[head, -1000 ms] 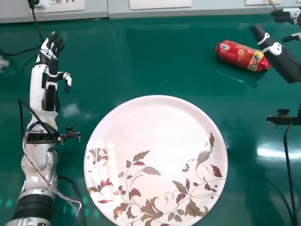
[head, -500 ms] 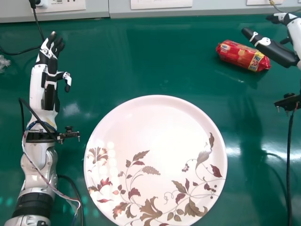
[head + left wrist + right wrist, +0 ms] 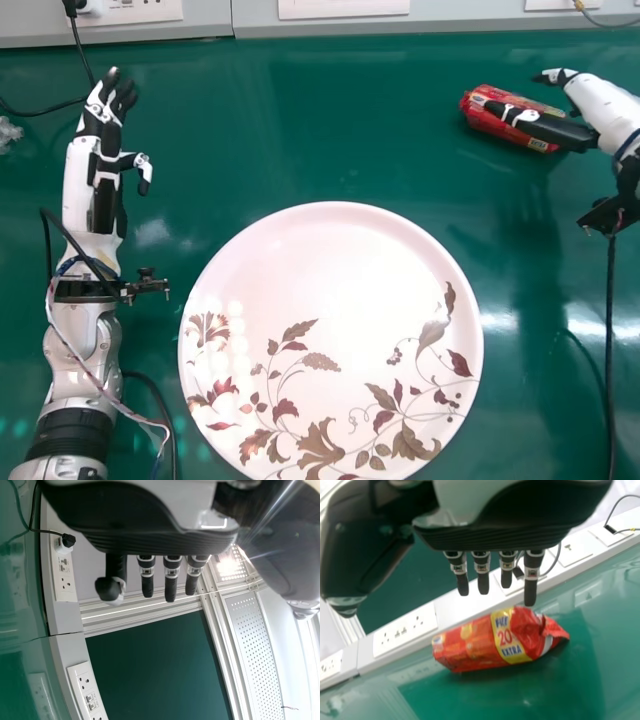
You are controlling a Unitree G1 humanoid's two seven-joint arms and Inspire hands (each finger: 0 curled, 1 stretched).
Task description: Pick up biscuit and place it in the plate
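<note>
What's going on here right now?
The robot's right hand is open over the red biscuit pack, apparently lining up to grasp it; its fingers are not closed round it. The pack lies on the green table, beyond the patterned plate and off to its right, so it has yet to be picked up and placed. The left hand is idle and open, off at the left side.

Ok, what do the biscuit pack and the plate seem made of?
Biscuit pack: likely thin, glossy plastic film, going by its crinkled, shiny end. Plate: hard-looking and glossy, with small light reflections on its smooth, leaf-patterned surface; melamine or ceramic, I can't tell which.
</note>
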